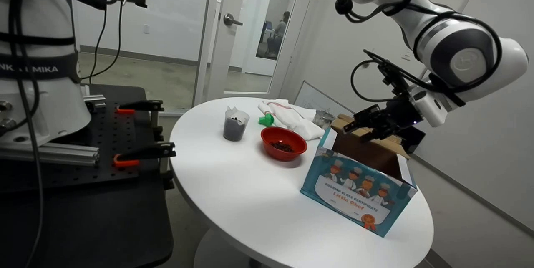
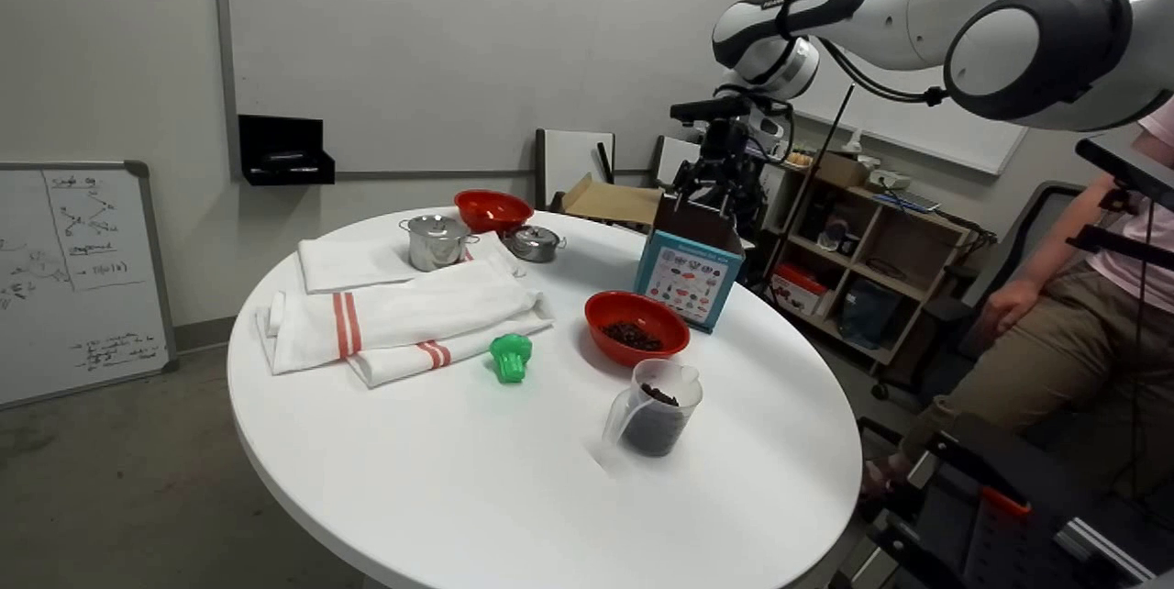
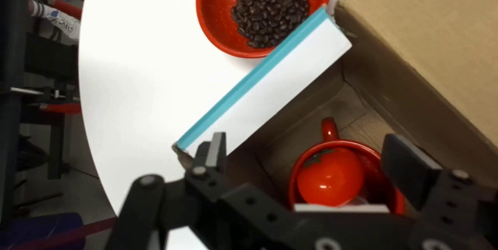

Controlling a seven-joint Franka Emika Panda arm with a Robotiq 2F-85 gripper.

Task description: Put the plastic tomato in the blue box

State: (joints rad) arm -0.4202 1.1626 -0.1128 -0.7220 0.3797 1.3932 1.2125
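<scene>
The plastic tomato (image 3: pixel 330 178) is red with a green top. It lies in a red cup with a handle (image 3: pixel 329 128), on the floor of the blue box. The blue box (image 1: pixel 354 195) stands open on the table with its flap up; it also shows in an exterior view (image 2: pixel 690 277) and its rim in the wrist view (image 3: pixel 255 80). My gripper (image 3: pixel 305 147) is open and empty above the box opening, its fingers spread to either side over the tomato and cup. It shows at the opening in both exterior views (image 1: pixel 357 133) (image 2: pixel 704 196). The tomato is hidden in both exterior views.
A red bowl of coffee beans (image 2: pixel 637 332) stands beside the box. A measuring cup of beans (image 2: pixel 656 419), green plastic broccoli (image 2: pixel 511 358), white towels (image 2: pixel 413 318), metal pots (image 2: pixel 437 243) and another red bowl (image 2: pixel 493 211) share the round table. A cardboard flap (image 3: pixel 435 20) rises beside the gripper.
</scene>
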